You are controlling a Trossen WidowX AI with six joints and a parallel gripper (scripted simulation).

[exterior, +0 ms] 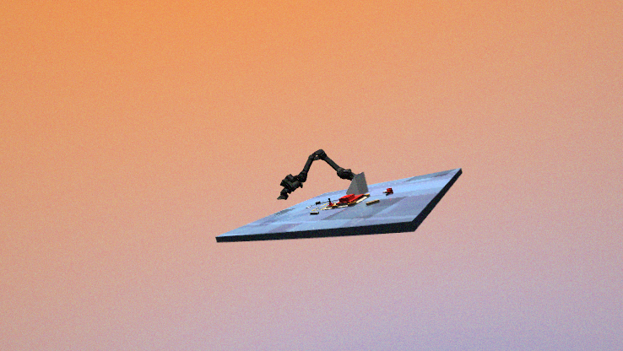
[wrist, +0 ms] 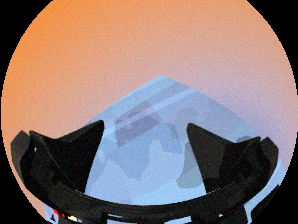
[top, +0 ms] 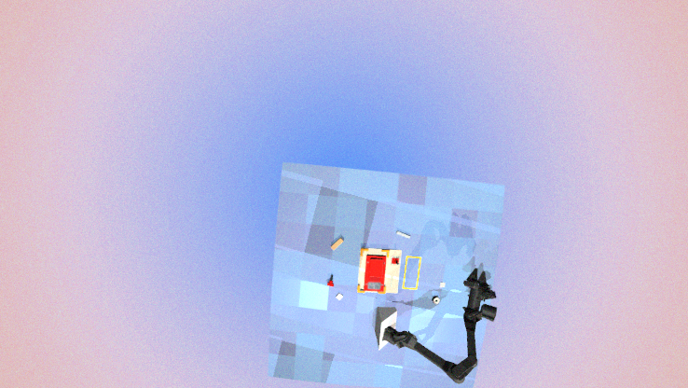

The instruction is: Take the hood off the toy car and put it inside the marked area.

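Note:
The red toy car sits on a cream base with orange corners. A grey patch is at its end nearer the arm's mount. The hood cannot be told apart from the red body at this size. The marked area is a yellow outline on the table, just right of the base in the top view, with nothing inside it. My gripper is open and empty, high above the table's right side, well away from the car and the outline.
A small red and black piece is on the base's right part. Around it lie an orange block, a white bar, a red and black piece, white pieces and a round piece. The grey wedge mount stands close to the base.

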